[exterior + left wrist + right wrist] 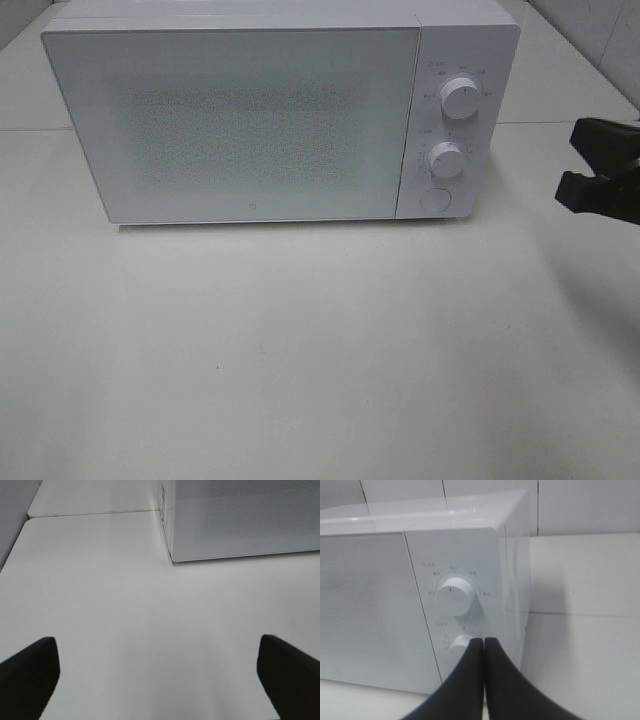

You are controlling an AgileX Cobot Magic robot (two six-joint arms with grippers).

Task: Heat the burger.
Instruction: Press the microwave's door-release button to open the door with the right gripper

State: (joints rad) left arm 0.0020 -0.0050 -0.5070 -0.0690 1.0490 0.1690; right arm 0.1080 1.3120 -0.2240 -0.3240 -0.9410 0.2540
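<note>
No burger shows in any view. The white microwave [250, 120] stands at the back of the table with its door closed, so its inside is hidden. On its right panel are an upper knob [459, 97], a lower knob [446, 159] and a round button [436, 200]. My right gripper [598, 170] hangs to the right of the microwave, apart from it. The right wrist view shows my right gripper [484, 641] shut with nothing between its fingers, pointing toward the lower knob [459, 644]. My left gripper [160, 665] is open over bare table near the microwave's left front corner [172, 557].
The white table [300, 350] stretches in front of the microwave. A seam [90, 514] runs across the tabletop behind it, and a tiled wall [580, 505] rises at the back.
</note>
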